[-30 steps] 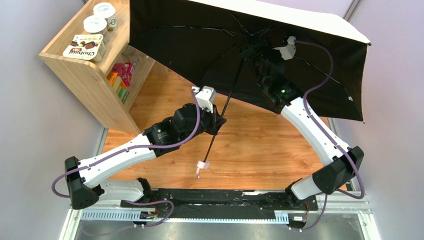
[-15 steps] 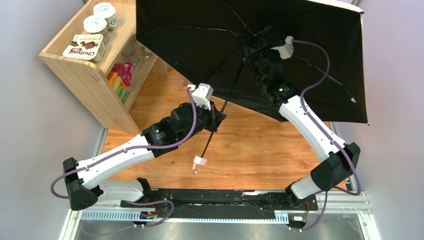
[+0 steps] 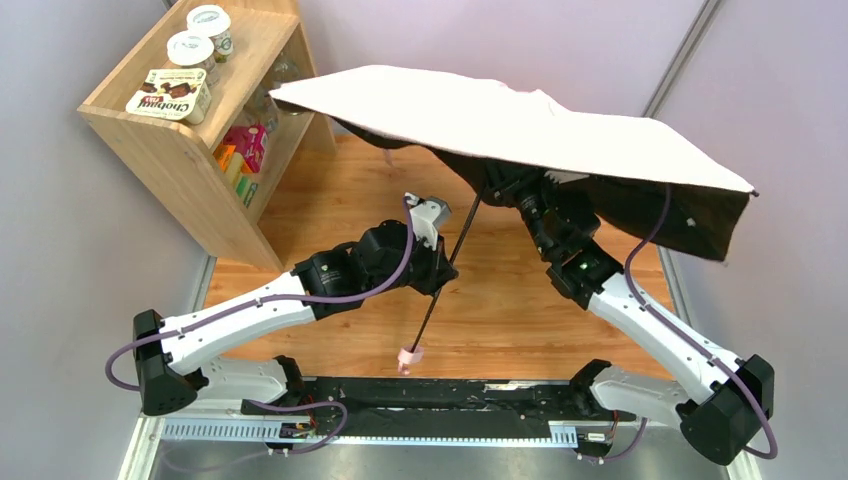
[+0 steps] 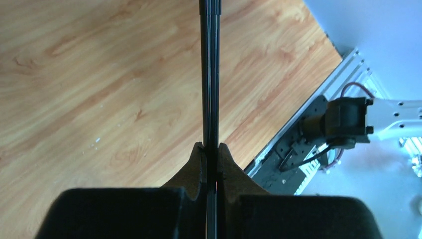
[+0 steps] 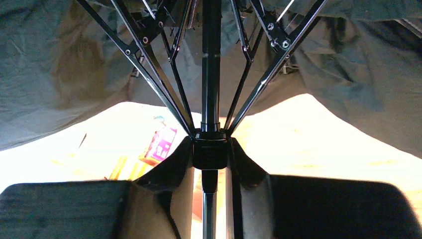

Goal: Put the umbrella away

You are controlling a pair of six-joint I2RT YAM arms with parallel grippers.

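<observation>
The umbrella is open, its pale pink canopy top facing up over the far half of the table, black underside showing at the right. Its thin black shaft slants down to the small pink handle near the front edge. My left gripper is shut on the shaft, fingers pressed on both sides. My right gripper is under the canopy, shut on the black runner collar where the ribs meet. In the top view the canopy hides its jaws.
A wooden shelf unit stands at the far left, with yogurt cups and a snack box on top and coloured packs inside; the canopy edge reaches it. A black mounting rail runs along the near edge. Grey walls close both sides.
The canopy has tipped over, so its pale top now faces the camera instead of the black underside. The right arm pulled back and down; the handle dropped nearer the front edge.
</observation>
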